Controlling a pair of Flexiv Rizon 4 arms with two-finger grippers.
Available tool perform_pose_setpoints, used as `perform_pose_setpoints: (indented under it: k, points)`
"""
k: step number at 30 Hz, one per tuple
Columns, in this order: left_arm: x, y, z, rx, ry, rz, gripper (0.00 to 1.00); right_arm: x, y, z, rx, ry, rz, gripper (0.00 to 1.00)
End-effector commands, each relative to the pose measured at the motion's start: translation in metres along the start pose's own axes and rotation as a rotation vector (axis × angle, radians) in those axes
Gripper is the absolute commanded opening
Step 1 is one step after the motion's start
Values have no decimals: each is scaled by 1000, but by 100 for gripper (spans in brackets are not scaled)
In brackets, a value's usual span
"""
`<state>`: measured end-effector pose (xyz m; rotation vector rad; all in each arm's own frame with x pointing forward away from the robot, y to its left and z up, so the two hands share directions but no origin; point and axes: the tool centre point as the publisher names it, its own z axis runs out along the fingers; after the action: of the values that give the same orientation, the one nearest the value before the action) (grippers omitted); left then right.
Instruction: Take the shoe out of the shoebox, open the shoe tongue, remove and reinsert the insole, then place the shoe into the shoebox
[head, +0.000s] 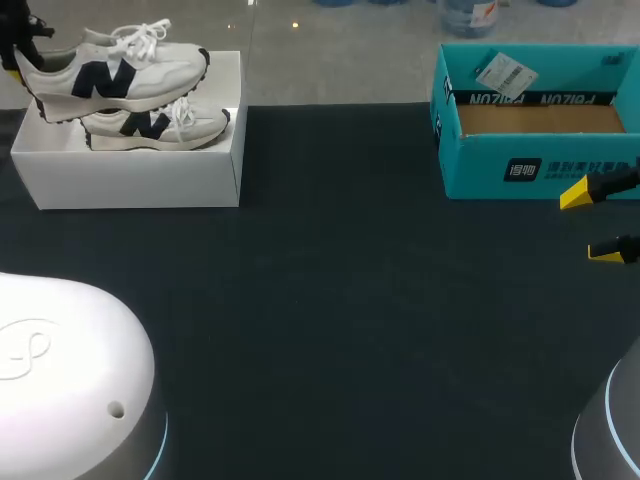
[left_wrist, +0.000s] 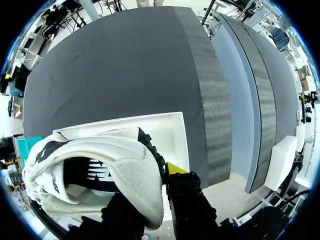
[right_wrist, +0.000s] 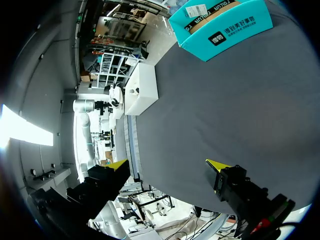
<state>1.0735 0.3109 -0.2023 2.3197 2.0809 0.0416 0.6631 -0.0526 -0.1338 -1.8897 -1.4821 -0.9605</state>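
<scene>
two white shoes are at the white shoebox (head: 130, 175), which stands on the left of the dark surface (head: 340, 300). the lower shoe (head: 155, 127) lies in the box. the upper shoe (head: 115, 70) is raised above it, its heel clenched in the left end effector (left_wrist: 150, 175). the right end effector (head: 592, 222) hangs released, fingers apart, just in front of the teal box (head: 520, 165).

Right of the white shoebox (head: 130, 170), open tabletop (head: 340, 290) runs to the teal box (head: 530, 160). Over the shoebox, the upper shoe (head: 110, 72) and lower shoe (head: 155, 125) block access.
</scene>
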Motion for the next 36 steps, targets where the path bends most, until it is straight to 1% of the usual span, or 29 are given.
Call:
perform_pose_setpoints:
  k: [1, 2, 6, 7, 9, 13, 14, 15, 21, 30, 35, 36]
  points:
    - [0, -1, -2, -2, 1, 1, 0, 0, -2, 0, -3, -2, 1, 100]
    - [0, -1, -2, -2, 1, 1, 0, 0, -2, 0, -3, -2, 1, 100]
    - [-12, -26, -14, -14, -12, -36, 0, 0, -2, 0, -3, -2, 1, 100]
    - [-16, -31, -17, -10, 3, -54, 0, 0, -2, 0, -3, -2, 1, 100]
    - [-22, -42, -23, -4, -22, -79, 0, 0, -2, 0, -3, -2, 1, 100]
    - [-36, -67, -34, 4, -17, -104, 0, 0, -2, 0, -3, -2, 1, 100]
    - [-40, -74, -36, 19, -27, -120, 0, 0, -2, 0, -3, -2, 1, 100]
    - [-44, -81, -39, 31, -30, -111, 0, 0, -2, 0, -3, -2, 1, 100]
    - [-73, -119, -47, 11, 10, -109, 0, 0, -2, 0, -3, -2, 1, 100]
    - [-114, -159, -51, 31, 40, -91, 0, 0, -2, 0, -3, -2, 1, 100]
    - [-138, -179, -57, 25, 26, -82, 0, 0, -2, 0, -3, -2, 1, 100]
    - [-143, -183, -57, 33, 14, -76, 0, 0, -2, 0, -3, -2, 1, 100]
